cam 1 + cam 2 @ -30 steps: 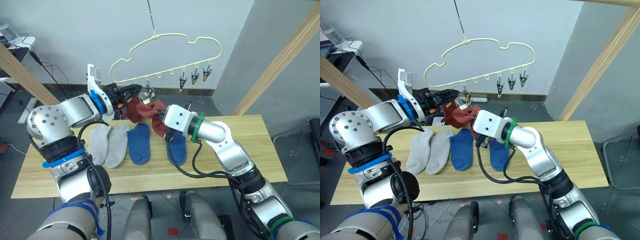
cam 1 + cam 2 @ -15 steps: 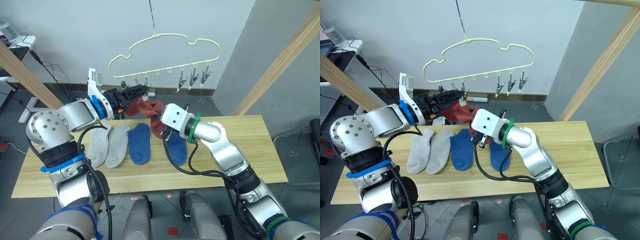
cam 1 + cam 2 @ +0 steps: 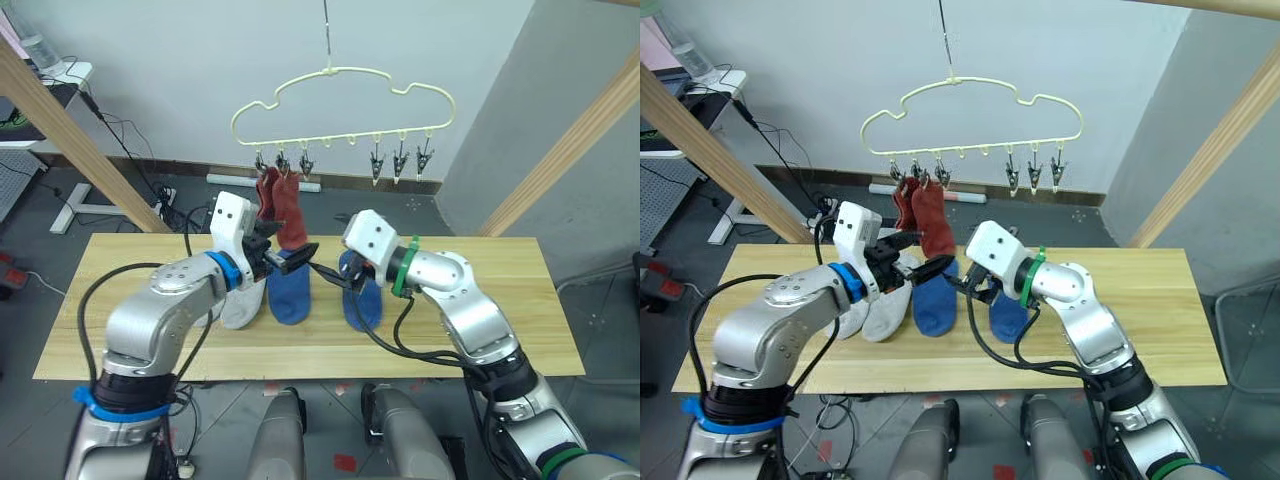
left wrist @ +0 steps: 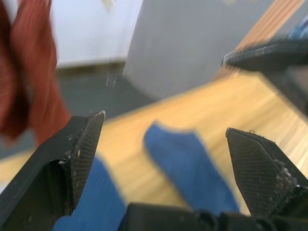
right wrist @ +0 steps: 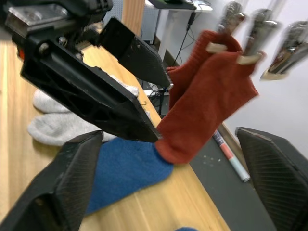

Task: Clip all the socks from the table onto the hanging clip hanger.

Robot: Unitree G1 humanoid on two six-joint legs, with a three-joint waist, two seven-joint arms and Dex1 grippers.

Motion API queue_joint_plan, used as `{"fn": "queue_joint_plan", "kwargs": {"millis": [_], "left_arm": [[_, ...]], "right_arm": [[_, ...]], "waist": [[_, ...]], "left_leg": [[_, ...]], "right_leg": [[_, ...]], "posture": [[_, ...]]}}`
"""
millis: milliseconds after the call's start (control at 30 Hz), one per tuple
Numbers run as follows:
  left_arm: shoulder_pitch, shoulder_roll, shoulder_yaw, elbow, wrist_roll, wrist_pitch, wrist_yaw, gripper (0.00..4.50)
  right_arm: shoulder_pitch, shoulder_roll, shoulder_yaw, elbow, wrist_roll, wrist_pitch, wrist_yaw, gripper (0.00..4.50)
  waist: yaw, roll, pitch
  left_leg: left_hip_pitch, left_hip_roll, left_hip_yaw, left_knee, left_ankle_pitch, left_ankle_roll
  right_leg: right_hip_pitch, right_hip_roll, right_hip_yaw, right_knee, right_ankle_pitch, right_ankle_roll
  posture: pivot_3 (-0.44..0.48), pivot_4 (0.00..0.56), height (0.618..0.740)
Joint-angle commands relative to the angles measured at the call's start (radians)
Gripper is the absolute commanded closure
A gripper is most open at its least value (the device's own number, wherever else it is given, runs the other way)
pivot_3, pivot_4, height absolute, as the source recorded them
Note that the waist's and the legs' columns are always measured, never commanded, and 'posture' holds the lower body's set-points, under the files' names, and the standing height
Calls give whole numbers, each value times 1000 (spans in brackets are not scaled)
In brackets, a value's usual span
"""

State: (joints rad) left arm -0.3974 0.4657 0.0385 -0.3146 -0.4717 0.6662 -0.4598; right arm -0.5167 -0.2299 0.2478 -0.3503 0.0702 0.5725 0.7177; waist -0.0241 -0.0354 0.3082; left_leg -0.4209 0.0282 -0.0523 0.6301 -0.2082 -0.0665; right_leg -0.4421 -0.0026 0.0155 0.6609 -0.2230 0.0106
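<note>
I see two rust-red fabric socks (image 3: 283, 205) hanging side by side from the leftmost metal clips of the pale-yellow cloud-shaped wire hanger (image 3: 345, 105). Two blue socks (image 3: 290, 290) and two light grey socks (image 3: 240, 300) lie on the pale wooden plank desk (image 3: 480, 300). My left hand (image 3: 292, 258) and right hand (image 3: 335, 278) hover with fingers spread, empty, just below the red pair.

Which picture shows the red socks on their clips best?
The right wrist view: the two rust red socks hang close up, each pinched at its top by a metal clip. The eye views show them small under the clip hanger, above the table. The left wrist view catches a blurred red edge.
</note>
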Motion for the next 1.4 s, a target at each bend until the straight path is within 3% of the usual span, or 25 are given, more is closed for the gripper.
{"fn": "queue_joint_plan", "kwargs": {"millis": [33, 433, 533, 700, 1400], "left_arm": [[11, -32, 1, 18, 107, -193, 38, 0], [26, -180, -21, 107, 217, -403, 109, 0], [9, -191, -16, 143, 236, -447, 102, 534], [-20, -208, -19, 183, 266, -473, 120, 1969], [-136, -281, -13, 353, 355, -584, 214, 1969]], "right_arm": [[9, 15, -113, -154, 174, 158, 0, 42], [99, -37, -229, -215, 291, 192, -101, 42], [93, -60, -230, -210, 298, 186, -108, 0], [80, -80, -237, -210, 320, 185, -120, 0], [-12, -139, -257, -217, 470, 227, -151, 0]], "waist": [[-4, 0, 0], [-7, 0, -1], [-8, 0, -1], [-10, 0, -1], [-26, -1, -1]], "left_leg": [[0, 0, 0, 0, 0, 0], [2, 0, 2, 0, 0, 0], [1, 0, 2, 0, 0, 1], [2, 1, 2, 0, 0, 1], [2, 0, 2, 1, 0, 1]], "right_leg": [[0, 0, 0, 0, 0, 0], [0, 3, -1, 1, 0, 0], [0, 2, -2, 1, 0, 0], [0, 4, -2, 1, 0, 0], [0, 4, -2, 2, 0, 1]], "posture": [[-40, 287, 740], [-53, 278, 740], [-59, 280, 740], [-74, 283, 740], [-104, 293, 740]]}}
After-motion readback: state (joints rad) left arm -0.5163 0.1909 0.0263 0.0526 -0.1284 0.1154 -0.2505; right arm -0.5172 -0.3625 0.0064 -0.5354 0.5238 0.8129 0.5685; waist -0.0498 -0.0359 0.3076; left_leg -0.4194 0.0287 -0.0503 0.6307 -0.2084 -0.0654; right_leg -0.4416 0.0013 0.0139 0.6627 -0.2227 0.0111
